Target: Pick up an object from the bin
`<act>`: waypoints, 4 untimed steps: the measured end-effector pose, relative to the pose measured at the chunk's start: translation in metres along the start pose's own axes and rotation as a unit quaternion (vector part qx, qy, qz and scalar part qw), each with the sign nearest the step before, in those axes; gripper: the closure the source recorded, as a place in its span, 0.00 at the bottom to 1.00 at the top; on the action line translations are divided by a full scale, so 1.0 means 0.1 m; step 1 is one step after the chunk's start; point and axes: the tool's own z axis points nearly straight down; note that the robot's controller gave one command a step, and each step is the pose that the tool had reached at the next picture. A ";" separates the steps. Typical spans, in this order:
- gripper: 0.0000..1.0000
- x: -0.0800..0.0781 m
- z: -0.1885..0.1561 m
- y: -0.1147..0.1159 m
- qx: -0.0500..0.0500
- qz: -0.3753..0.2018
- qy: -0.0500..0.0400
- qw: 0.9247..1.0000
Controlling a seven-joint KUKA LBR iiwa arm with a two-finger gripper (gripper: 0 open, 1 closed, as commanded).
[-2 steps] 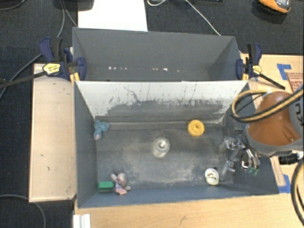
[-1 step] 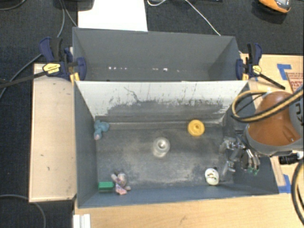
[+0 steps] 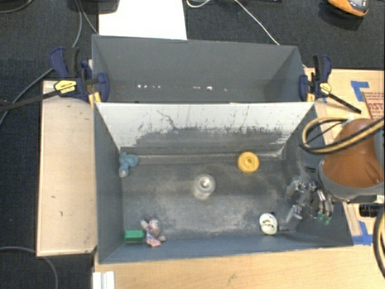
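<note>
**jaws hanging beside a white round thing at the bin's front right**

the arm (image 3: 352,161), with its orange cover and looped cables, is leaning in over the right side of the grey bin (image 3: 198,65). the jaws are hanging low at the foot of the right wall. whether they are standing wide or narrow i cannot tell. nearest to them, just beside on the left, a small white round thing (image 3: 269,224) with a yellowish spot is lying on the floor in the front right corner. a yellow ring (image 3: 248,162) is sitting near the back wall, further off, up and to the left of the jaws. a silvery round piece (image 3: 204,186) is resting in the middle of the floor. the rest is lying well apart on the left side: a blue-grey lump (image 3: 126,163) by the back left corner, and a green block (image 3: 134,235) and a pinkish crumpled bit (image 3: 153,232) just beside each other at the front left.
</note>
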 end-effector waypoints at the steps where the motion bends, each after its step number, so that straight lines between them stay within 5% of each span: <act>1: 0.00 0.18 0.02 0.28 0.000 0.016 0.001 1.000; 2: 0.00 0.10 0.02 0.13 -0.001 -0.096 -0.003 0.995; 3: 0.00 0.11 0.02 0.14 0.000 -0.096 -0.002 0.995; 4: 0.00 0.25 0.03 0.60 -0.002 -0.119 -0.001 0.993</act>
